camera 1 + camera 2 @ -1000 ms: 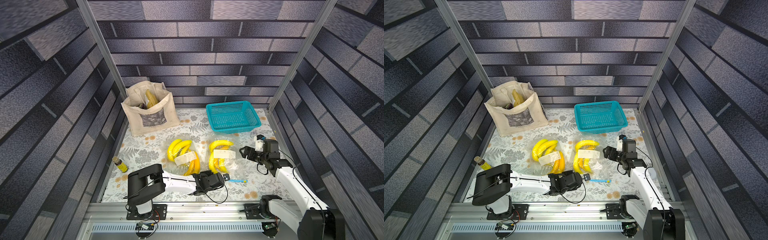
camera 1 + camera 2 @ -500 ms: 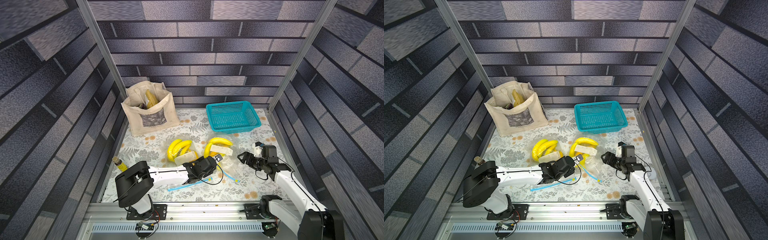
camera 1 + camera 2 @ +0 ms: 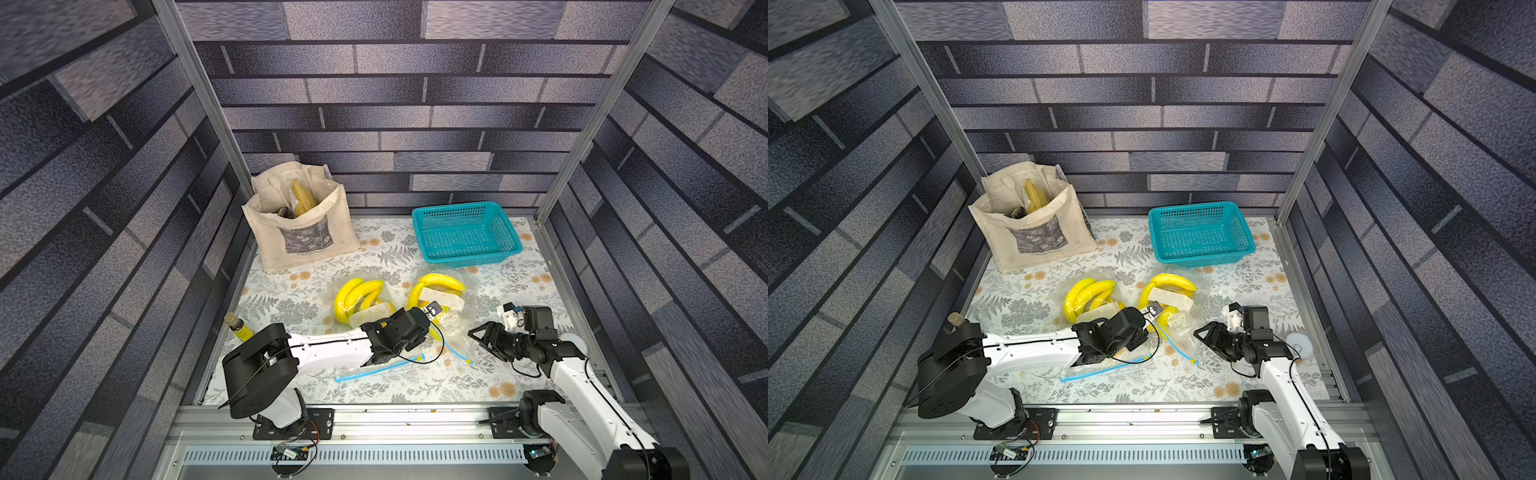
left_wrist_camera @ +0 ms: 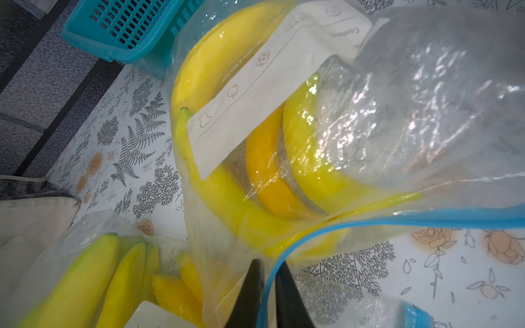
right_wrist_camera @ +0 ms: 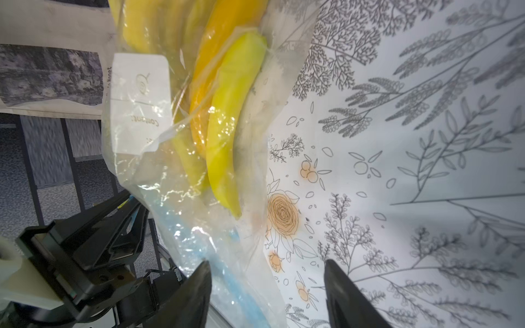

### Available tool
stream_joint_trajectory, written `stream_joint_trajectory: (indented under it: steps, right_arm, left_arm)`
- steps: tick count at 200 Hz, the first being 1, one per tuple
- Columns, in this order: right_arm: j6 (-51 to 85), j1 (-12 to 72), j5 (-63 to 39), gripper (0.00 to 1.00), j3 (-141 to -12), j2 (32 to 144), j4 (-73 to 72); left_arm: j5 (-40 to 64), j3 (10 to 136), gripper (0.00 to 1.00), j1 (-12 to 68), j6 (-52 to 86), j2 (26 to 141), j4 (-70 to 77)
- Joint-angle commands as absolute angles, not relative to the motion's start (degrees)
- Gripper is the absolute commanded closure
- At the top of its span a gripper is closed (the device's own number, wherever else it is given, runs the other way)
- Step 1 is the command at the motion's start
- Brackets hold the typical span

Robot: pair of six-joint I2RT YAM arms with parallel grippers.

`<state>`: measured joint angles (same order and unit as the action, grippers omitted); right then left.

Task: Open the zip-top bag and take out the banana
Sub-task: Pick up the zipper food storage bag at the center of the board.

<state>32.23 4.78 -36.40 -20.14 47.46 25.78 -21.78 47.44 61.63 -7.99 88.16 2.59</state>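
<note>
In both top views the bag (image 3: 453, 330) (image 3: 1179, 328) lies at 6 o'clock of the basket (image 3: 465, 235), with the bananas (image 3: 442, 282) inside. Its mouth is judged still closed, and removal is left.

In the left wrist view the left gripper (image 4: 268, 272) is seen clamped on the blue zip (image 4: 355, 224).

In the right wrist view the right gripper (image 5: 267, 278) is held wide apart. One finger (image 5: 199, 286) is at the bag's lip, and nothing is gripped.
</note>
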Motion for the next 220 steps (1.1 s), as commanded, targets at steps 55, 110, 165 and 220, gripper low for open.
stream_joint_trajectory:
  steps: [55, 110, 165, 220]
  right_arm:
    - [41.1, 9.3, -39.3, 0.44, -13.7, 43.8, 20.1]
    - [43.6, 10.1, -38.9, 0.72, -15.8, 46.1, 15.7]
    - [45.4, 10.2, -40.1, 1.00, -17.9, 45.5, 20.4]
    - [50.6, 10.3, -40.1, 1.00, -20.1, 43.1, 22.6]
  left_arm:
    - [-21.8, 47.5, 0.86, 61.0, -5.5, 86.0, 4.5]
    - [-22.2, 47.2, 0.86, 61.3, -4.9, 85.7, 4.4]
    - [-25.7, 46.0, 0.75, 63.6, -6.0, 85.0, 5.2]
    - [-33.4, 42.7, 0.29, 74.9, -16.4, 79.9, 10.5]
